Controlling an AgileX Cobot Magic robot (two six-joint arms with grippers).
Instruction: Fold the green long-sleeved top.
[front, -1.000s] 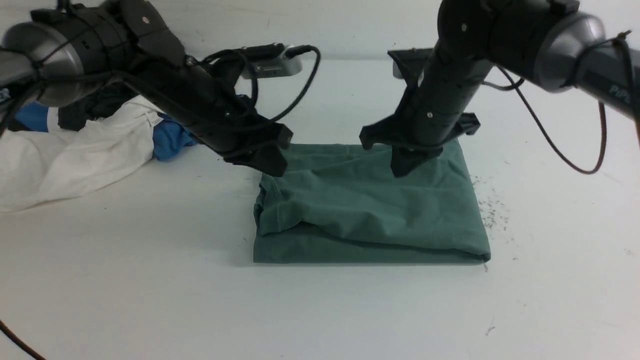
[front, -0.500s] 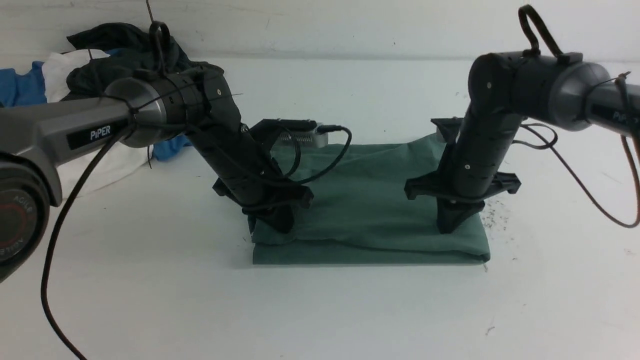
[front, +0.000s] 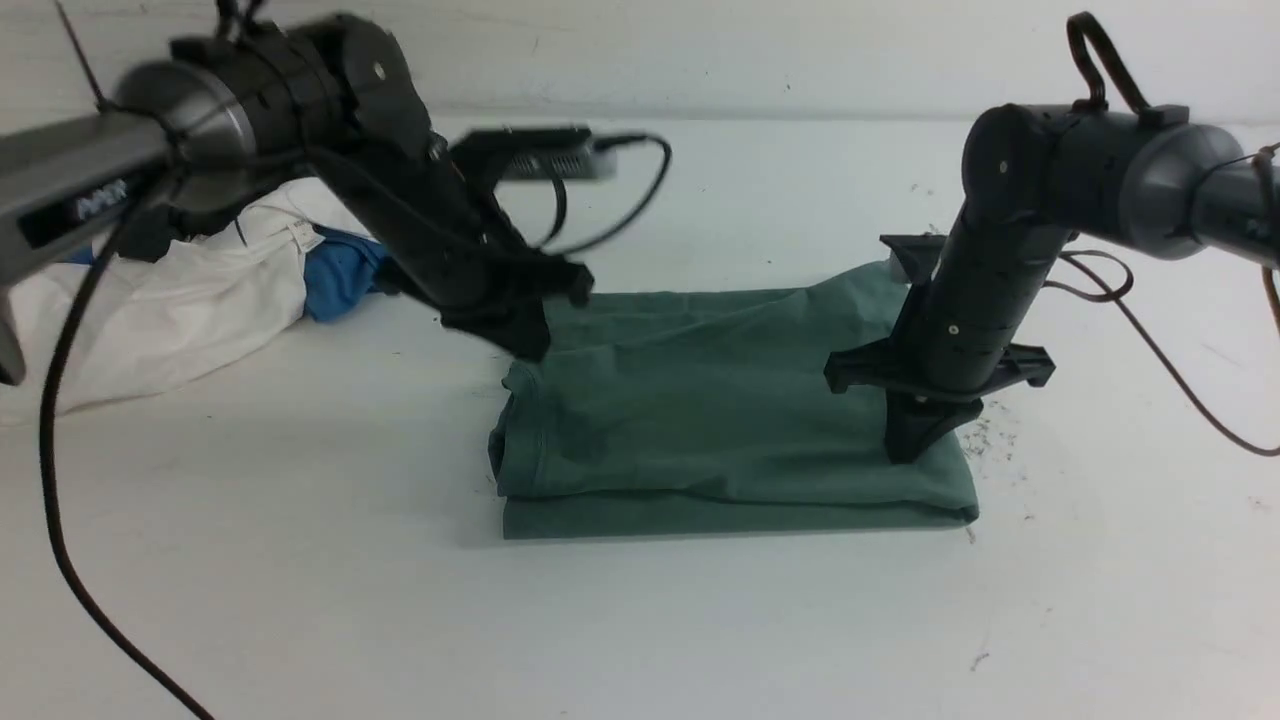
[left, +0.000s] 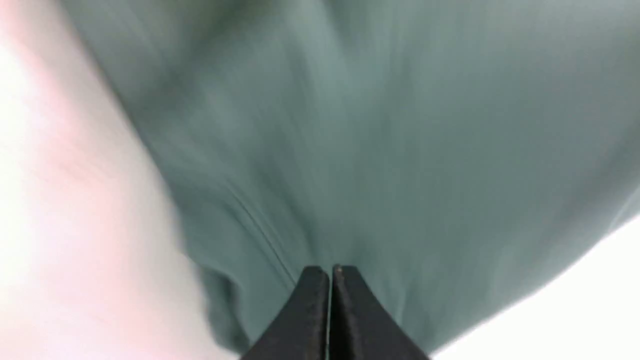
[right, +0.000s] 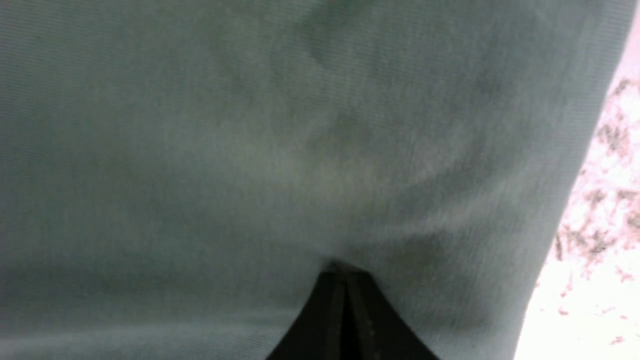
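Note:
The green long-sleeved top (front: 700, 420) lies folded into a thick rectangle in the middle of the white table. Its logo, cuffs and neck label are hidden. My left gripper (front: 528, 345) is shut and empty. It hangs in the air just above the top's far left corner. The left wrist view is blurred and shows the shut tips (left: 330, 271) over green cloth (left: 380, 150). My right gripper (front: 908, 455) is shut and its tip presses down on the top near the right front corner. In the right wrist view the tip (right: 342, 267) dents the cloth (right: 250, 150).
A pile of clothes lies at the back left: a white garment (front: 150, 310) and a bright blue one (front: 340, 275). Dark lint specks (front: 985, 425) lie on the table right of the top. A black cable (front: 70, 560) trails over the front left.
Both grippers came forward and pressed on the top's front edge. Since then the left gripper has lifted off and swung up and back; the right one still presses there.

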